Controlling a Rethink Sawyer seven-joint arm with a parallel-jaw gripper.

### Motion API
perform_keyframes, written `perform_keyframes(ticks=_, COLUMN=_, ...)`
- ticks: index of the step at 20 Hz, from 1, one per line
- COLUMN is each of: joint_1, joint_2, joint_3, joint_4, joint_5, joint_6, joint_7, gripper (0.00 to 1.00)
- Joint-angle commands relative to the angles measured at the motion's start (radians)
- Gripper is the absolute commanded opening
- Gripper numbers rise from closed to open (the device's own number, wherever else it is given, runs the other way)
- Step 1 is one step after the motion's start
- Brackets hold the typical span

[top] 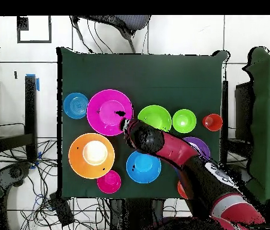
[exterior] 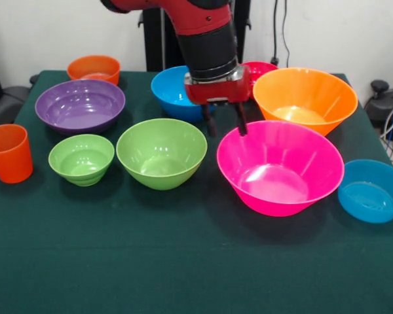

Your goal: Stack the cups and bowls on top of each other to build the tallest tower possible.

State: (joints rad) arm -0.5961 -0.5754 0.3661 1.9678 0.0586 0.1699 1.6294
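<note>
My gripper [exterior: 224,125] is open and hangs low over the far left rim of the large pink bowl [exterior: 280,167]. One finger [exterior: 240,123] is at the rim and the other stands just outside it. The overhead view shows the gripper [top: 125,124] at the pink bowl's [top: 107,111] edge. All bowls stand apart, none stacked: medium green bowl [exterior: 162,152], small green bowl [exterior: 82,158], purple bowl [exterior: 80,104], medium blue bowl [exterior: 173,91], large orange bowl [exterior: 304,98], small blue bowl [exterior: 372,190], small red bowl [exterior: 261,67], small orange bowl [exterior: 93,67]. The orange cup [exterior: 8,152] stands upright at the left edge.
The bowls sit on a dark green tablecloth [exterior: 183,261], whose near half is bare. The arm [top: 179,153] crosses over the purple bowl [top: 200,144] and partly hides the small orange bowl [top: 179,190] in the overhead view. Cables and chairs surround the table.
</note>
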Motion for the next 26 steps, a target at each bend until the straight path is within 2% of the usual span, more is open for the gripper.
perform_keyframes(ticks=1, joint_1=-0.062, joint_2=0.053, joint_3=0.24, joint_4=0.109, joint_5=0.053, joint_6=0.013, joint_7=0.187, gripper=1.0)
perform_keyframes(ticks=4, joint_1=-0.054, joint_2=0.056, joint_3=0.242, joint_4=0.1, joint_5=0.057, joint_6=0.014, joint_7=0.195, gripper=1.0)
perform_keyframes(ticks=8, joint_1=0.022, joint_2=0.09, joint_3=0.138, joint_4=0.032, joint_5=0.008, joint_6=-0.032, joint_7=0.177, gripper=1.0)
perform_keyframes(ticks=17, joint_1=0.081, joint_2=0.149, joint_3=0.028, joint_4=-0.035, joint_5=-0.063, joint_6=-0.095, joint_7=0.136, gripper=1.0)
perform_keyframes(ticks=26, joint_1=0.129, joint_2=0.138, joint_3=-0.065, joint_4=-0.087, joint_5=-0.134, joint_6=-0.047, joint_7=0.075, gripper=1.0)
